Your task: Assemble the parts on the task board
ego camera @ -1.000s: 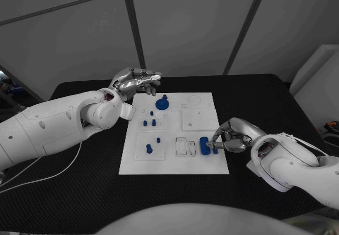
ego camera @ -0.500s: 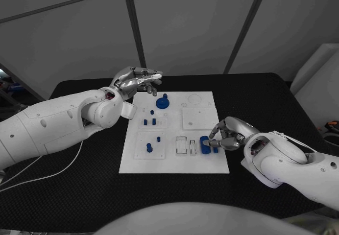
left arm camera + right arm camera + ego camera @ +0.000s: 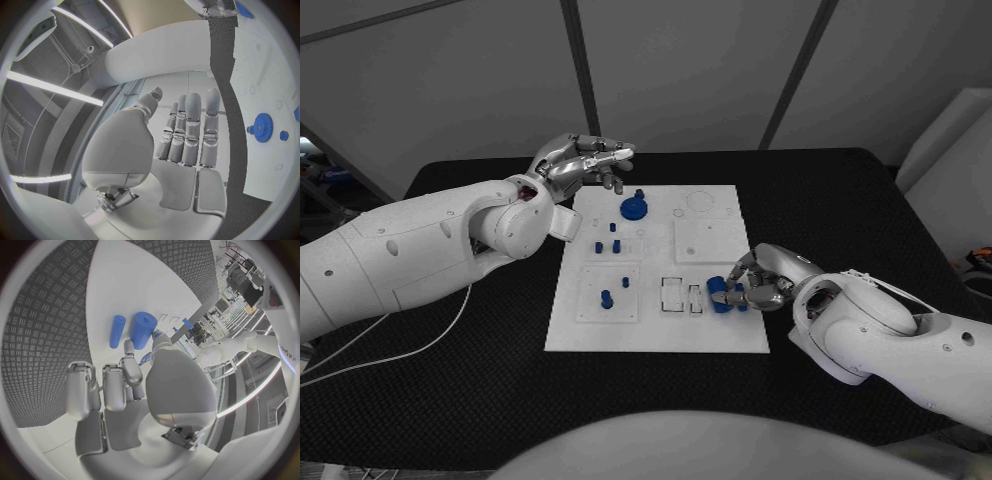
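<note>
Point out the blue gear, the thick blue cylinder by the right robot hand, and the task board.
blue gear [image 3: 633, 209], head view, its toothed disc.
thick blue cylinder [image 3: 142, 329], right wrist view, its side.
task board [image 3: 661, 335], head view, bare near edge.

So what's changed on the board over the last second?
The right hand has crept a little further onto the white task board, still at the thick blue cylinder it pinches near the board's right edge. The left hand, open, stays raised behind the board; the blue gear and small blue pegs haven't moved.
</note>
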